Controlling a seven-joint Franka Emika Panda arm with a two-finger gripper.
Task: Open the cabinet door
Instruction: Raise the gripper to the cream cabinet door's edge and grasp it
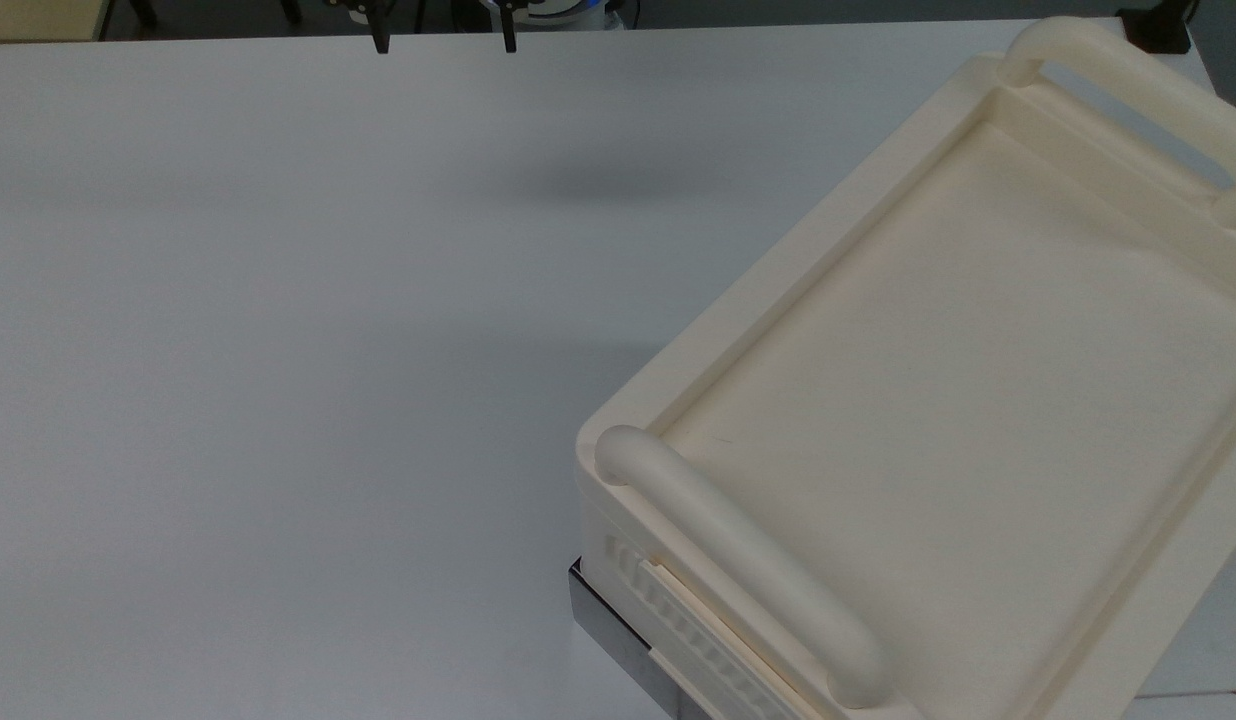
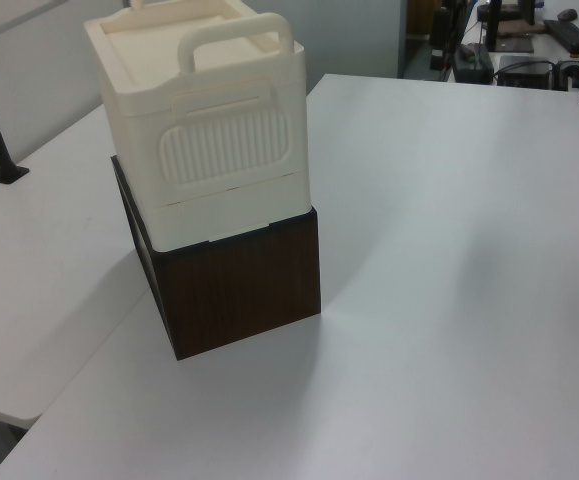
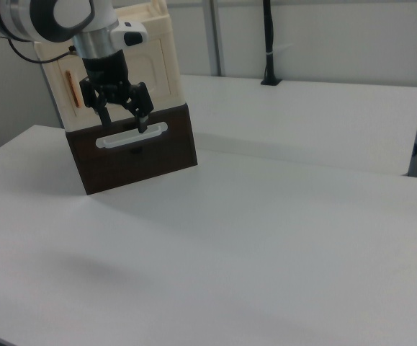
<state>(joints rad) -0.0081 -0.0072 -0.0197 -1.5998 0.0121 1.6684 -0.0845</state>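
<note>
One gripper spread wide, cabinet on dark box

Even, bright overhead light washes the white table; soft shadows spread beside the cabinet, edges slightly blurred.

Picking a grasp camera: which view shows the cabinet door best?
Right view: the door faces the camera, and its orange handle is plain to see. The top view gives the cabinet from above, as its tray top. The left view gives its ribbed side.
</note>
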